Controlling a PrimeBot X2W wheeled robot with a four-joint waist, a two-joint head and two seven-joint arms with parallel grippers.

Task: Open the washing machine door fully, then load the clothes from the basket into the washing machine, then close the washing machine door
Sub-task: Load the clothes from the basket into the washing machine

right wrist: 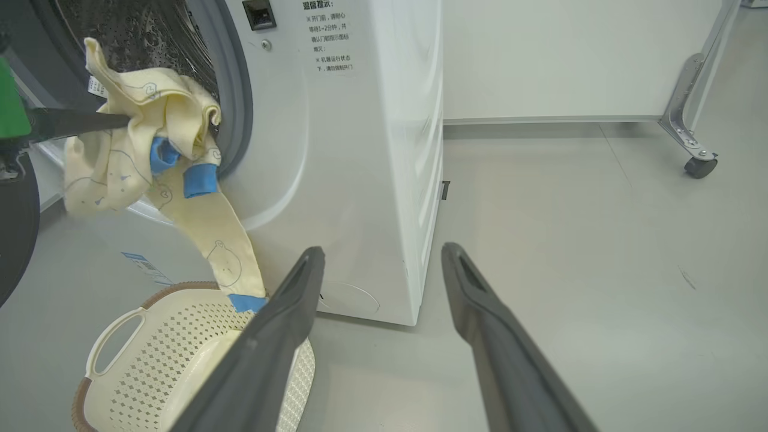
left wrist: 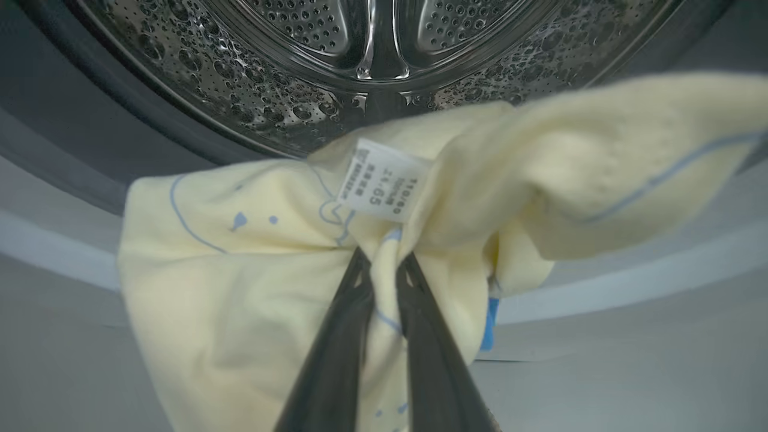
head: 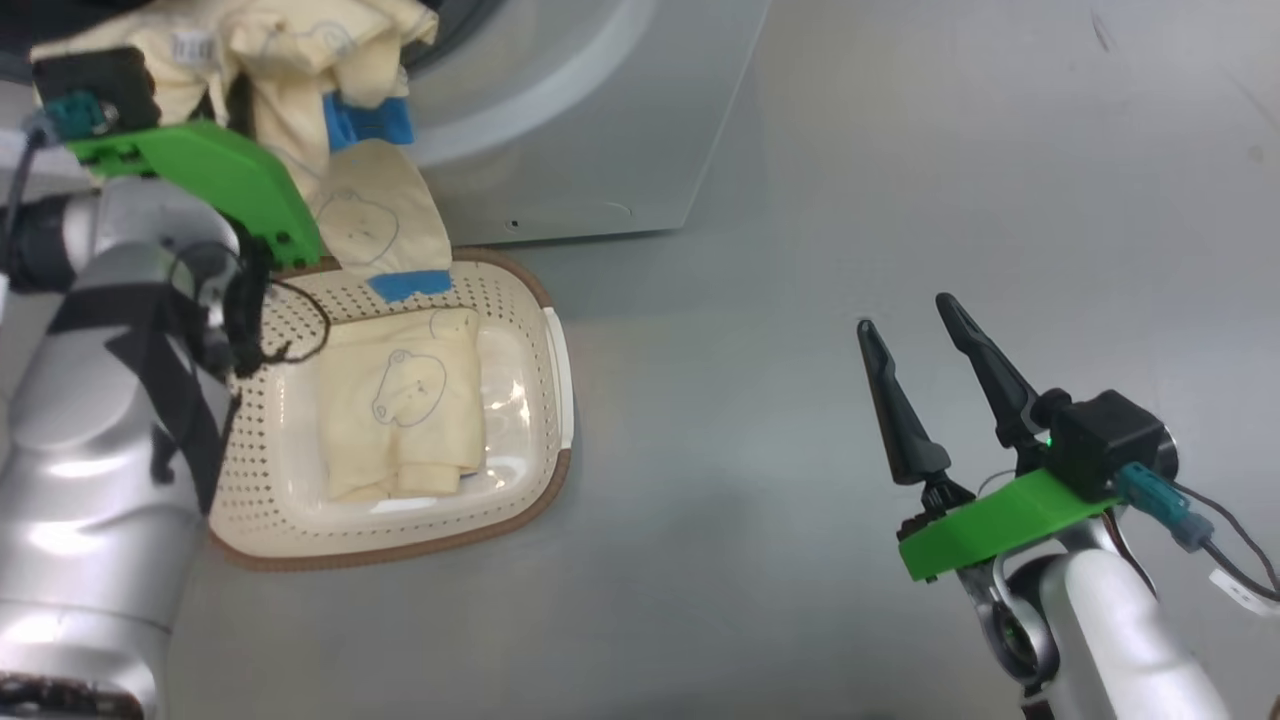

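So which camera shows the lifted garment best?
The right wrist view: the garment hangs full length before the washing machine. The left wrist view shows close up where the left gripper pinches it; the head view, bunched folds.

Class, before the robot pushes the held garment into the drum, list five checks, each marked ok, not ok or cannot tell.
1. Grip: left end effector shut on the held garment: ok.
2. Path: drum opening straight ahead, unobstructed: ok.
3. Trailing leg clear of the basket: not ok; its blue cuff hangs at the rim.
4. Other arm: right end effector open, apart from the washing machine: ok.
5. Basket emptied: not ok; a folded garment lies inside.
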